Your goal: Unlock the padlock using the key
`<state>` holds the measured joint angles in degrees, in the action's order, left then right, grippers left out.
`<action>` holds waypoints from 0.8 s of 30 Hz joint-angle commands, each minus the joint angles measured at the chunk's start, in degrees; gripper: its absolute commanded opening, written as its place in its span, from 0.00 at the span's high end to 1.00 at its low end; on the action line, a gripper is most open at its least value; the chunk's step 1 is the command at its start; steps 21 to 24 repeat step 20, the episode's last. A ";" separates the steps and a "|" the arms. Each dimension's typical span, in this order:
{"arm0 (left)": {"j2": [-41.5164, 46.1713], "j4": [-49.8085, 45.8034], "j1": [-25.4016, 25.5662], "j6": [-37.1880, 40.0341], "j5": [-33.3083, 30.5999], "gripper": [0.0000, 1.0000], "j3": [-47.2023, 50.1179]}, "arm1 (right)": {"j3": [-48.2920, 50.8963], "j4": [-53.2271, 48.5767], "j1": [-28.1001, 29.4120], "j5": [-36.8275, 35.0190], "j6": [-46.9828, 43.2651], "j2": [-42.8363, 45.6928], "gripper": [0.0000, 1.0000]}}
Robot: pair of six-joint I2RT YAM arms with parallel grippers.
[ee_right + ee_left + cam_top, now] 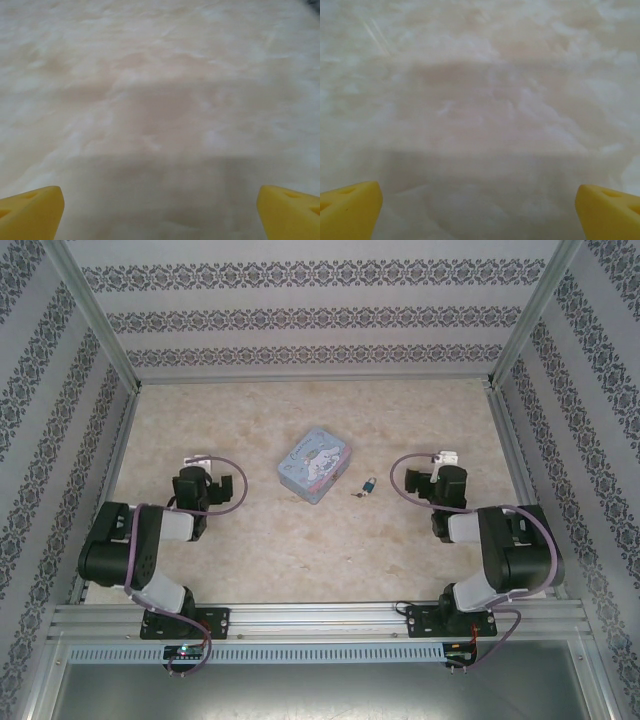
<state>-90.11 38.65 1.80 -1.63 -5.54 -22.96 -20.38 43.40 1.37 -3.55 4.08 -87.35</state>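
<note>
The tiny blue padlock [370, 484] lies on the marbled table [300, 550], just right of a light-blue tin. A thin dark key [355, 495] rests at its lower left, close against it. My left gripper [208, 488] hangs over the table left of the tin, well away from the padlock. In the left wrist view it [480, 212] is open, yellow fingertips [350, 207] wide apart over bare table. My right gripper [447, 485] hovers to the right of the padlock. It [160, 210] is open too, with nothing between its fingertips [287, 207].
The light-blue cartoon-printed tin [315, 468] sits mid-table between the arms. Patterned walls [300, 310] and metal frame posts enclose the table on three sides. A metal rail [320, 620] carries both arm bases at the near edge.
</note>
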 commanded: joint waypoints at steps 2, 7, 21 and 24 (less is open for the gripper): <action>0.94 7.35 -2.24 0.82 6.20 0.00 -1.06 | -1.48 9.71 -2.30 6.10 -1.40 -0.05 0.02; 0.79 8.47 -2.19 0.84 6.21 0.00 -0.84 | -1.77 7.13 -0.22 0.82 -2.50 1.19 0.02; 0.60 8.65 -2.17 0.93 6.07 0.00 -0.82 | -1.79 7.36 -0.42 1.60 -2.58 0.98 0.02; 0.60 8.65 -2.17 0.93 6.07 0.00 -0.82 | -1.79 7.36 -0.42 1.60 -2.58 0.98 0.02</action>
